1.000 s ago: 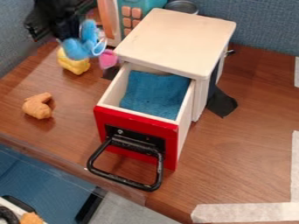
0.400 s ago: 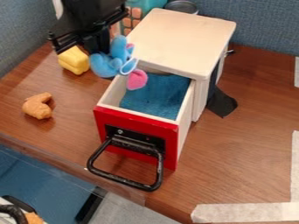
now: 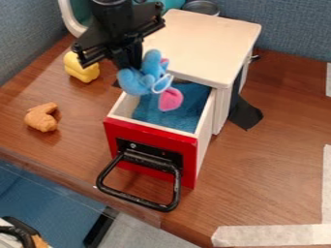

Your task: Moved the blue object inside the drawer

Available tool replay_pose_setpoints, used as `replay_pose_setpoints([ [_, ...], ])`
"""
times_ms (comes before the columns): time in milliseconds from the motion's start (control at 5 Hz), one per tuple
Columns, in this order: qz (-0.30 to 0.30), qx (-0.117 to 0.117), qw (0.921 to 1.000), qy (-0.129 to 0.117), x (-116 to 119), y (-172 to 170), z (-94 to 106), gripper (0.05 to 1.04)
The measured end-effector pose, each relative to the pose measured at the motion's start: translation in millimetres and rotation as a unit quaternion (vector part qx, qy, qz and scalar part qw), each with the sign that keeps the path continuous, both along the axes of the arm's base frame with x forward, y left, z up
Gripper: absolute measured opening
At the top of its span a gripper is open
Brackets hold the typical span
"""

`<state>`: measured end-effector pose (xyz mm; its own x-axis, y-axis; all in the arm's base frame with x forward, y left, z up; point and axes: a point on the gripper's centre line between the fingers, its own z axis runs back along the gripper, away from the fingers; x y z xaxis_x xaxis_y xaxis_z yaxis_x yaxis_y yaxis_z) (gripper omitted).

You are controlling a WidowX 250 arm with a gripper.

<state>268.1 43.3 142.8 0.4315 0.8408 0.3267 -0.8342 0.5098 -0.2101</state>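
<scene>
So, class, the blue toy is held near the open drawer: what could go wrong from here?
First, the blue toy appears over the drawer's left wall, so if the tool let go here, it might catch on that rim or tumble outside. Second, the cabinet top's front edge looks close beside the toy, so lowering it could brush or snag there. Third, the pink part hangs lowest and might fold underneath as the toy lands.
</scene>
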Motion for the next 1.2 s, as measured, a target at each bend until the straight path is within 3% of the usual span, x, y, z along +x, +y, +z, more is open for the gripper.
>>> replay_pose_setpoints([
  [200, -0.014, -0.009, 0.9998, 0.014, -2, -14, -12.8, 0.071],
  [400, -0.026, 0.001, 0.9995, 0.015, -5, -23, -24.0, 0.097],
  [600, -0.021, 0.007, 0.9998, 0.001, -5, -23, -30.2, 0.276],
  [800, -0.045, 0.01, 0.9981, -0.04, -6, -25, -21.9, 0.57],
  [1000, -0.056, 0.011, 0.9963, -0.064, -9, -20, -10.4, 0.882],
  [1200, -0.065, 0.008, 0.996, -0.061, -19, -10, -0.8, 1.01],
])
